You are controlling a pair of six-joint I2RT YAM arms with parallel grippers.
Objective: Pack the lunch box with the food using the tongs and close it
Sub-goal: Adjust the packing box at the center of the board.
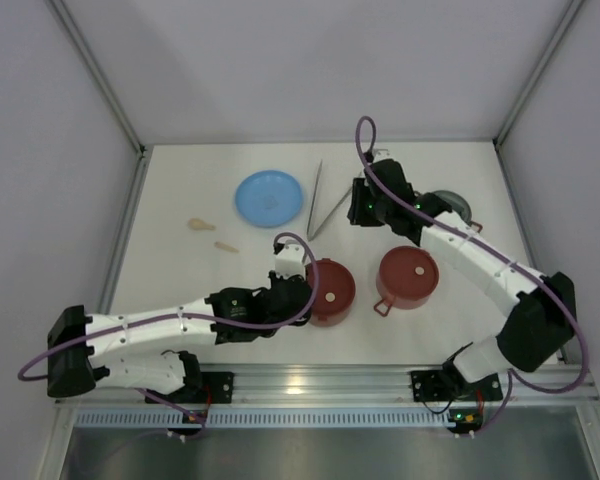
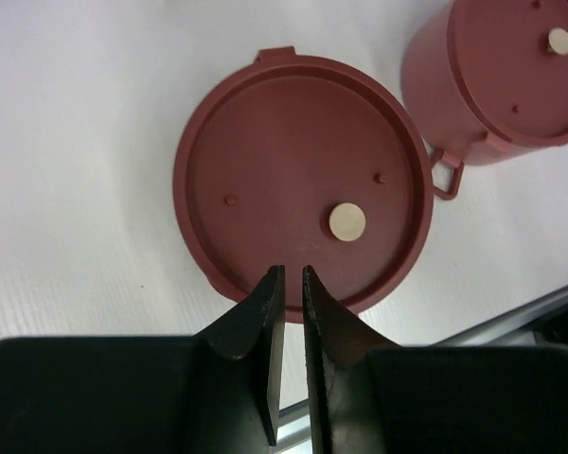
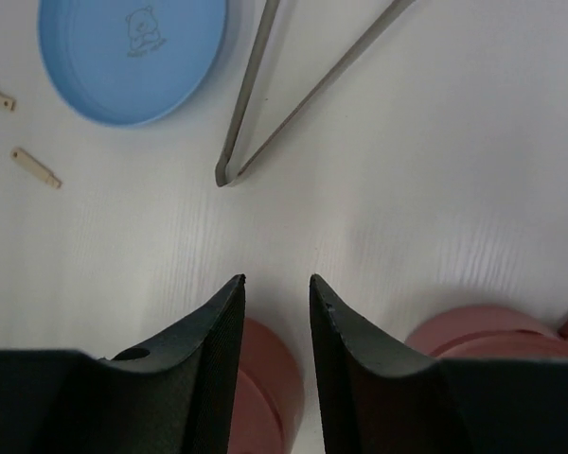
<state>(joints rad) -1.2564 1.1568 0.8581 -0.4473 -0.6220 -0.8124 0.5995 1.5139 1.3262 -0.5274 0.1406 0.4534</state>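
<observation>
- Pale grey walls are seen on three sides of a white table (image 1: 180, 290); both arm bases are bolted at its near edge.
- Near the left corner the left arm (image 1: 150, 325) is laid low and stretched toward the table's middle, with the wrist turned toward the far edge.
- At its end the left gripper (image 2: 292, 272) is hung over the left-hand rim of the left bowl (image 2: 303, 180) of the lunch box. Its fingers are nearly pressed together, with only a thin slit between them and nothing pinched.
- That bowl is covered by a maroon lid, and a pale round disc (image 2: 346, 221) is carried on it.
- Just beside it toward the right edge, not touching, the right bowl (image 1: 408, 277) is set, also lidded.
- By the right edge the right arm (image 1: 480, 262) is folded, elbow outward, with the forearm reached back toward the far edge.
- Over bare table the right gripper (image 3: 276, 279) is held, between the bowls and the tongs (image 3: 246, 95). Its fingers are moderately spread and nothing is held.
- Those tongs are laid flat in a narrow V, joined end toward the near edge, just beside a blue plate (image 1: 269, 198).
- Toward the far right corner the grey top lid (image 1: 454, 208) is partly hidden by the right forearm.
- Two small beige pieces (image 1: 200, 225) are noted near the plate, on the side toward the left edge.
</observation>
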